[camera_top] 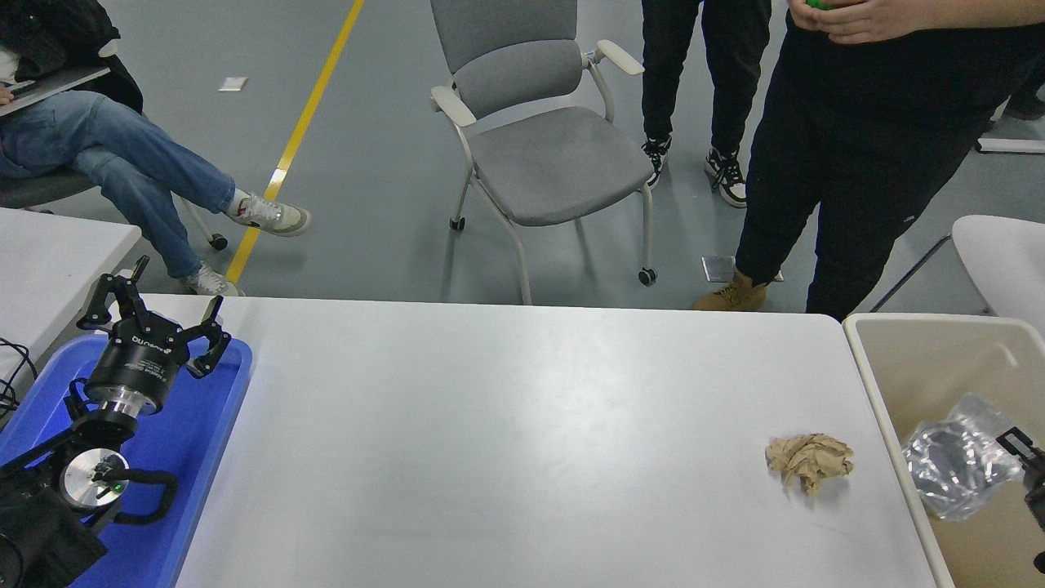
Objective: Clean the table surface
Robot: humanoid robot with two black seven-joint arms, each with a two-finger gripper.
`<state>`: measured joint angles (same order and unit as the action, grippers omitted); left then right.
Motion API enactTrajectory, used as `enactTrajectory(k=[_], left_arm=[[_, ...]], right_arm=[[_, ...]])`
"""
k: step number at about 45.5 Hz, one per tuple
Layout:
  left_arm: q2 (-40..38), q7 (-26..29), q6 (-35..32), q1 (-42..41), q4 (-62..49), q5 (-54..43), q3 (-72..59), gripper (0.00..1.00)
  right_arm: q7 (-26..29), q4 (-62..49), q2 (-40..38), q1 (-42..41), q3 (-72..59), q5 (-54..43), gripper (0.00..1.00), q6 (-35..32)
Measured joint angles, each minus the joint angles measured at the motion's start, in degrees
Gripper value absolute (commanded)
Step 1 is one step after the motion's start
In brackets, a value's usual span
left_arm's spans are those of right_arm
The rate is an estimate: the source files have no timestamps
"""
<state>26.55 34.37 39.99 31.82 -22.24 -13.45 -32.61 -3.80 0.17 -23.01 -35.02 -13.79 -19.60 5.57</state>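
The big white table surface (pixel 506 441) fills the middle of the view. A crumpled brown paper ball (pixel 809 461) sits on it near the right end. The right gripper (pixel 1030 469) peeks in at the right edge, over the beige bin (pixel 922 343), touching a clear plastic bag (pixel 951 468). I cannot tell if its claw is closed. The left gripper (pixel 155 314) hangs over the blue tray (pixel 214 425) with its fingers spread wide, holding nothing

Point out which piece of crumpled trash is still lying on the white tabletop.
The crumpled brown paper ball, near the table surface's right end. The clear plastic wrapper is over the beige bin, at the right gripper.
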Motion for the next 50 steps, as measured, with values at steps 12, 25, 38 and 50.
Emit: enactTrajectory(k=[12,25,38,50], left_arm=[[0.00,0.00,0.00,0.00,0.00,0.00,0.00,1.00],[0.00,0.00,0.00,0.00,0.00,0.00,0.00,1.00],[-0.02,0.00,0.00,0.00,0.00,0.00,-0.01,1.00],[0.00,0.00,0.00,-0.01,0.00,0.00,0.00,1.00]], right_arm=[[0.09,0.35,-0.51,-3.08,4.78,0.01,0.98,0.12],[0.18,1.12,-5.04,-10.32,12.07,0.00,0.98,0.01],[0.01,11.19,-13.78,-19.04,23.72,0.01,0.98,0.09],[-0.24,20.70,-19.55,-22.46,36.28,0.03,0.98,0.18]])
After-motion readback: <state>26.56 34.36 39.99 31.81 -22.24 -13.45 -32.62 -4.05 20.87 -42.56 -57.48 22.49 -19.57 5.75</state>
